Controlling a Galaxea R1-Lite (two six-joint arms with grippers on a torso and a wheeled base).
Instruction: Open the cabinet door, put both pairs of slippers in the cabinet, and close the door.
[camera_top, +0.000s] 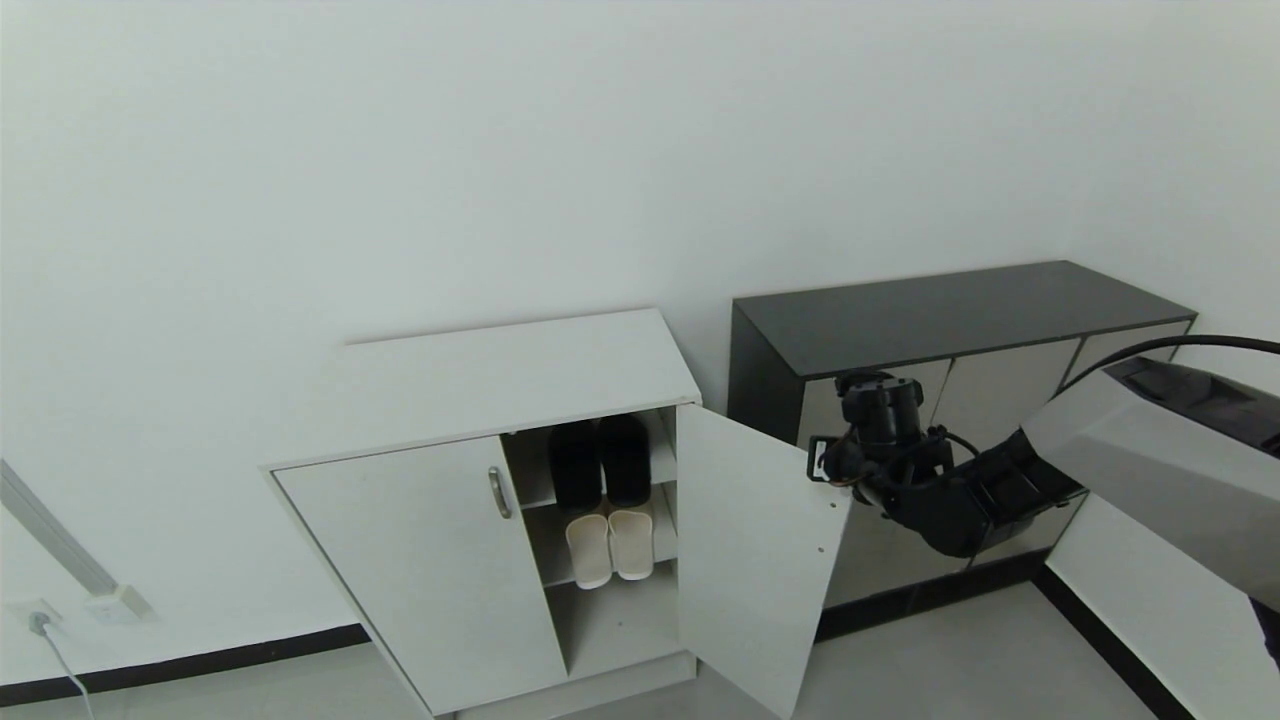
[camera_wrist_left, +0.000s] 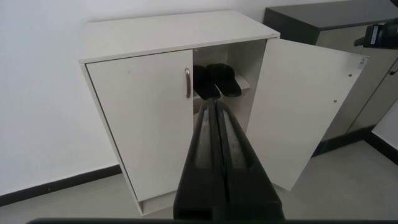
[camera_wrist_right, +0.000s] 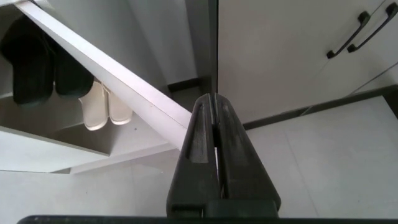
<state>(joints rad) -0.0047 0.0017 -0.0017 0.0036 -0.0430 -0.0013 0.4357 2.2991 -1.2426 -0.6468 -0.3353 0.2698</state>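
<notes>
The white cabinet (camera_top: 500, 375) stands against the wall, its left door (camera_top: 430, 570) closed and its right door (camera_top: 755, 560) swung open. A black pair of slippers (camera_top: 598, 460) rests on the upper shelf, and a cream pair of slippers (camera_top: 608, 545) on the shelf below. My right gripper (camera_top: 818, 460) is shut at the open door's outer top edge; its wrist view shows the shut gripper (camera_wrist_right: 214, 102) at the door's edge (camera_wrist_right: 118, 78). My left gripper (camera_wrist_left: 214, 109) is shut and empty, held out in front of the cabinet (camera_wrist_left: 174, 34) and apart from it.
A low dark-topped sideboard (camera_top: 950, 310) stands right of the cabinet, just behind my right arm. Bare grey floor (camera_top: 950, 660) lies in front of both. A wall socket with a plugged cable (camera_top: 40, 620) sits low at the far left.
</notes>
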